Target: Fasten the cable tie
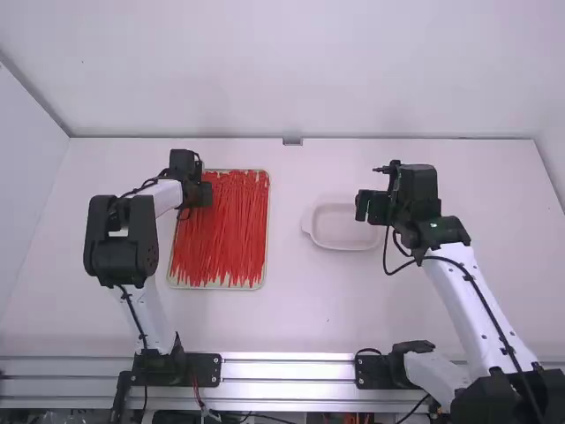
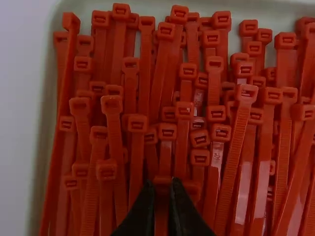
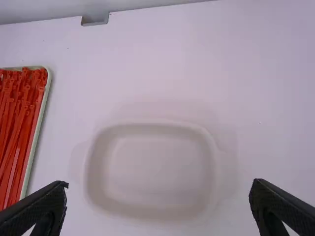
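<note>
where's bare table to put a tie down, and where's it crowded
Free: the table between tray and white dish, and the stretch along its near edge. Crowded: the tray, packed with cable ties under the left gripper.

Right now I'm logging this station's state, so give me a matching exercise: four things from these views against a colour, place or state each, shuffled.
Things:
1. cable ties
2. dish
3. left jaws
4. right jaws

Descriptions:
A. wide apart above the dish
B. white and empty
C. red, piled on the tray
D. down in the pile, closed on one tie

Pairs: 1-C, 2-B, 3-D, 4-A.
</note>
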### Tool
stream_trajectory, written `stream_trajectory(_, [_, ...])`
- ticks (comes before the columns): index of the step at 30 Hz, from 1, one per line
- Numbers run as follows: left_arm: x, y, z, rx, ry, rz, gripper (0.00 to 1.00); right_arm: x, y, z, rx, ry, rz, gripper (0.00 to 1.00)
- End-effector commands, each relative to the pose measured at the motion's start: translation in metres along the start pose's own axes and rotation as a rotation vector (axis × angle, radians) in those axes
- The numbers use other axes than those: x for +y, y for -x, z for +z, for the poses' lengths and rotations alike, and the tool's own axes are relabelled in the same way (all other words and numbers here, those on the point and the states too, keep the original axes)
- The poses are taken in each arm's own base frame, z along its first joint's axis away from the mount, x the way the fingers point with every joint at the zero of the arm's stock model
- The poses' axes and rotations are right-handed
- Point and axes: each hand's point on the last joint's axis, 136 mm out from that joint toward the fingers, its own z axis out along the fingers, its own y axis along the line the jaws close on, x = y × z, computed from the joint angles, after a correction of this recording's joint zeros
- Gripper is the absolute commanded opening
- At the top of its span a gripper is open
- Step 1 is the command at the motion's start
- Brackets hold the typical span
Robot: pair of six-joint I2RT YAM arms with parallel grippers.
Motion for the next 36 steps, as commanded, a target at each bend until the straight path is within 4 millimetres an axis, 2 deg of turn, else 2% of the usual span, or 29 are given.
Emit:
stream_trajectory(1, [-0.004,0.015,-0.005,-0.029,-0.002,-0.001,0.02,0.003,0.02,-0.011,-0.055,0.005,0.0,0.99])
stream_trajectory(9, [-0.006,0.03,-0.016,-0.02,-0.002,-0.008,0.02,0.003,0.02,-0.011,-0.055,0.006,0.0,0.99])
stream_trajectory(16, [-0.009,0.052,-0.046,-0.054,-0.013,-0.019,0.02,0.003,0.02,-0.011,-0.057,0.006,0.0,0.99])
stream_trajectory(18, [-0.01,0.063,-0.063,-0.096,-0.017,-0.029,0.02,0.003,0.021,-0.011,-0.058,0.006,-0.001,0.99])
stream_trajectory(22, [-0.014,0.082,-0.109,-0.182,-0.028,-0.025,0.02,0.003,0.022,-0.011,-0.064,0.007,-0.001,0.99])
stream_trajectory(25, [-0.023,0.095,-0.157,-0.269,-0.045,-0.003,0.02,0.005,0.026,-0.011,-0.078,0.014,-0.002,0.99])
stream_trajectory(27, [-0.031,0.104,-0.197,-0.347,-0.061,0.017,0.02,0.005,0.03,-0.012,-0.095,0.016,-0.004,0.99])
stream_trajectory(30, [-0.04,0.107,-0.241,-0.43,-0.081,0.04,0.01,0.01,0.032,-0.012,-0.101,0.043,-0.006,0.99])
stream_trajectory(31, [-0.044,0.107,-0.264,-0.47,-0.09,0.059,0.02,0.013,0.032,-0.012,-0.104,0.063,-0.007,0.99])
stream_trajectory(32, [-0.046,0.106,-0.272,-0.483,-0.095,0.063,0.02,0.015,0.033,-0.013,-0.105,0.073,-0.008,0.99])
stream_trajectory(33, [-0.049,0.104,-0.29,-0.517,-0.102,0.069,0.02,0.019,0.034,-0.013,-0.109,0.093,-0.01,0.99])
stream_trajectory(34, [-0.051,0.101,-0.301,-0.537,-0.106,0.073,0.02,0.021,0.035,-0.013,-0.112,0.105,-0.011,0.99])
stream_trajectory(35, [-0.051,0.101,-0.303,-0.541,-0.107,0.074,0.02,0.021,0.035,-0.013,-0.113,0.107,-0.011,0.99])
stream_trajectory(36, [-0.054,0.095,-0.317,-0.569,-0.116,0.081,0.02,0.025,0.036,-0.014,-0.115,0.131,-0.014,0.99])
